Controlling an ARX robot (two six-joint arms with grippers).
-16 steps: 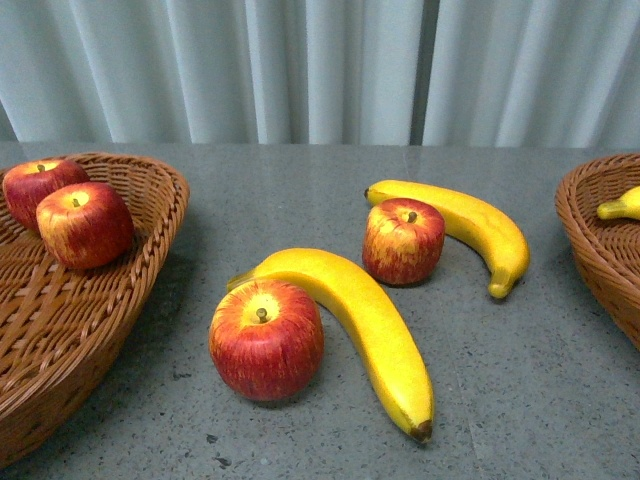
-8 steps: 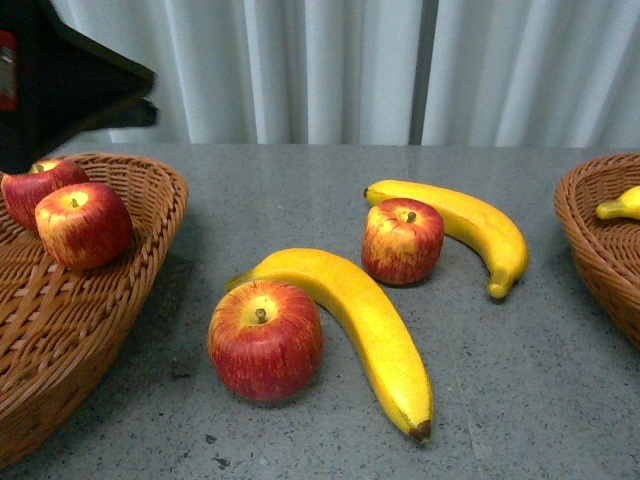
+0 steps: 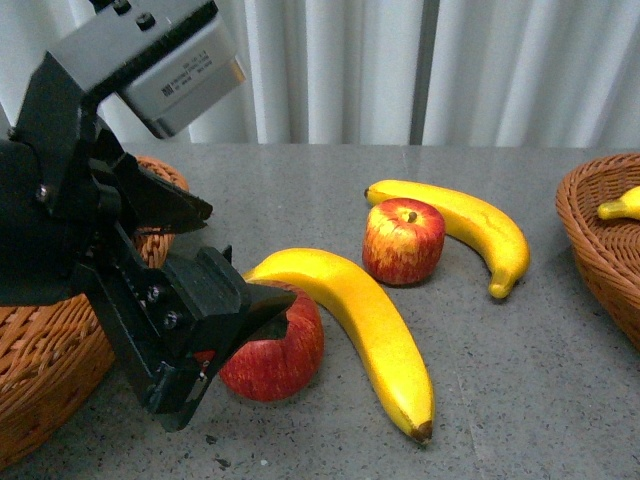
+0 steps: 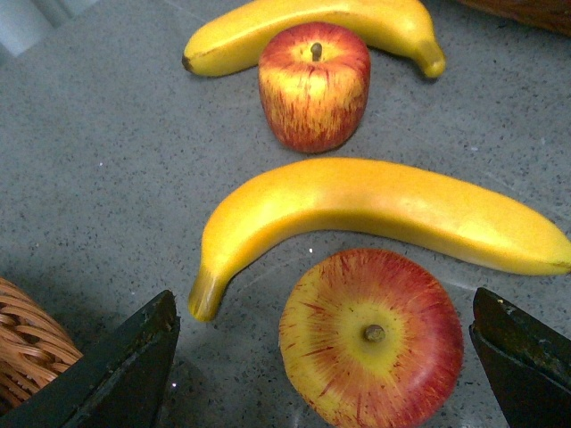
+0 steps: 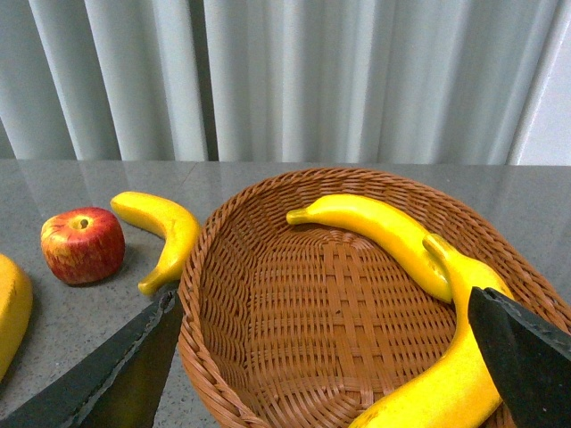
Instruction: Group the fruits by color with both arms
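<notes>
My left gripper is open and hangs over the near red apple, partly hiding it. In the left wrist view the gripper has that apple between its spread fingers, not touching. A long yellow banana curves round this apple. A second apple and second banana lie farther back. My right gripper is open above the right basket, which holds two bananas. The apples in the left basket are hidden by my left arm.
A wicker basket sits at the left edge and also shows in the left wrist view. The right basket holds a banana. The grey table ends at white curtains behind.
My left arm has come into the front view from the left and moved down over the near apple, covering the left basket's apples. The fruits have not moved.
</notes>
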